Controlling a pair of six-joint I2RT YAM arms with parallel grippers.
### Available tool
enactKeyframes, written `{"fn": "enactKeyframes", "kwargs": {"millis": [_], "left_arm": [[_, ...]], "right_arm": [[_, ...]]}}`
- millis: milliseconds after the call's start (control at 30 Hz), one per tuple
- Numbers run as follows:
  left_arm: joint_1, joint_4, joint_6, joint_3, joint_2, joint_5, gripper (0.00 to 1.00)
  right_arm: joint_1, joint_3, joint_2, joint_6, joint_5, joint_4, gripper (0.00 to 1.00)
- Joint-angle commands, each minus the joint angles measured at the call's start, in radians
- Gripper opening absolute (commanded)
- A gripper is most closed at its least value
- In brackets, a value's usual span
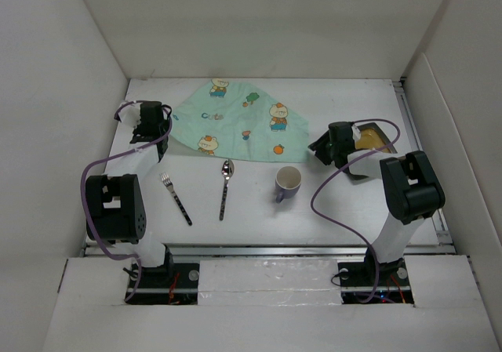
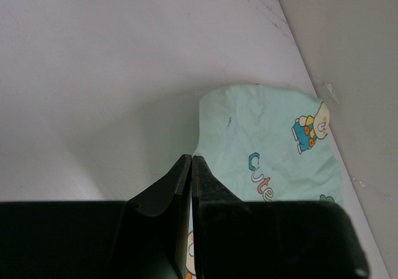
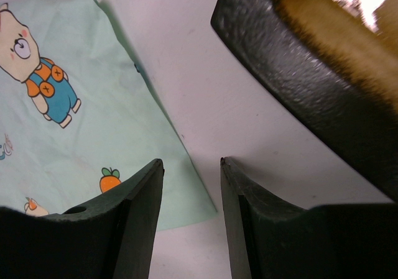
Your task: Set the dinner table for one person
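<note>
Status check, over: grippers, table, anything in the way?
Left gripper shut on placemat corner. Right gripper open, empty, between placemat edge and dark dish. Table not yet set: fork, spoon, cup loose mid-table. Dish close to right fingers.

Dark dish (image 1: pixel 380 139) partly behind right arm (image 1: pixel 408 186); placemat (image 2: pixel 267 148) edge behind left claw (image 2: pixel 190 161).

Only one readable text: multicoloured letters "Cute" printed on the mint-green bear-print placemat (image 2: pixel 267 148), left wrist view. The last letter sits right at the left end effector (image 2: pixel 190 158). The same print is small but readable from the top view. No other labels, brands or numbers.
</note>
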Motion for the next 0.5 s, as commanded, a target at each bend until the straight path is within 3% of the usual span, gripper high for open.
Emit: {"fn": "enactKeyframes", "kwargs": {"millis": [0, 167, 467], "left_arm": [[-0.006, -0.008, 0.002, 0.069, -0.001, 0.005, 0.0], [-0.006, 0.07, -0.016, -0.014, -0.032, 0.033, 0.0], [-0.006, 0.065, -0.022, 0.009, -0.034, 0.067, 0.0]], "right_arm": [[0.027, 0.018, 0.038, 0.049, 0.025, 0.009, 0.47], [0.074, 0.038, 0.024, 0.03, 0.086, -0.069, 0.4], [0.165, -0.037, -0.016, 0.032, 0.137, -0.106, 0.47]]}}
